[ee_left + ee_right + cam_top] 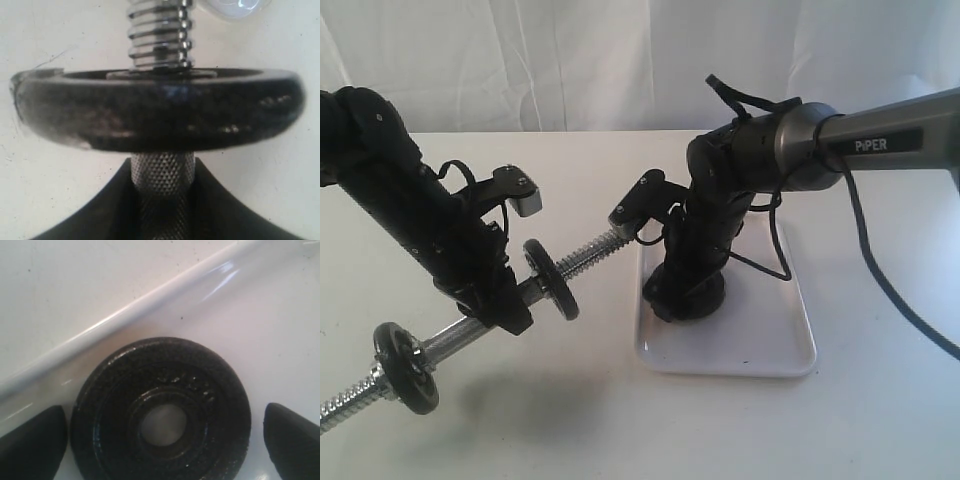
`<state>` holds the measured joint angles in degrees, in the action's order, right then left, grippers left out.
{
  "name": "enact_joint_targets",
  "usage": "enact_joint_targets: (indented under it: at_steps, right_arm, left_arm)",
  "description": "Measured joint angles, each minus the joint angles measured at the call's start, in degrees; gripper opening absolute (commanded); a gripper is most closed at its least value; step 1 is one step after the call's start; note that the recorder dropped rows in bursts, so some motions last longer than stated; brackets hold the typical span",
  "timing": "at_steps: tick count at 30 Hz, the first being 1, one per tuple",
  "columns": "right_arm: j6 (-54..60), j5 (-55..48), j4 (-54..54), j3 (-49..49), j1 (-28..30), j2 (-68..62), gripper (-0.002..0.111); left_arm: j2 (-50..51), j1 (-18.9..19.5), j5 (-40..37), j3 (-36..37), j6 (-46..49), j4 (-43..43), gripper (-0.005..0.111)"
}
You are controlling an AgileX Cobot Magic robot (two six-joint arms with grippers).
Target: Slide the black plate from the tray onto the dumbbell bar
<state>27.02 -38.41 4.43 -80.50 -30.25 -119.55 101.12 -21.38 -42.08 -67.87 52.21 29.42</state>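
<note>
Exterior view, black plate (200, 405) hidden by wide right jaws, left jaws holding bar (455, 342)

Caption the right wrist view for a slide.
Open end effector flanks the black plate lying flat in the tray.
</note>
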Motion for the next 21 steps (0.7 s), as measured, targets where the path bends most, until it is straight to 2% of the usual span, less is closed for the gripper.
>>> enact_joint_targets:
  at_steps: [21]
  right_arm:
    - [-0.44, -2.29, -1.03, -1.04, 0.00, -2.13, 0.105]
  left_arm:
    - [0.00, 0.00, 0.56, 0.00, -0.31, 0.11, 0.000]
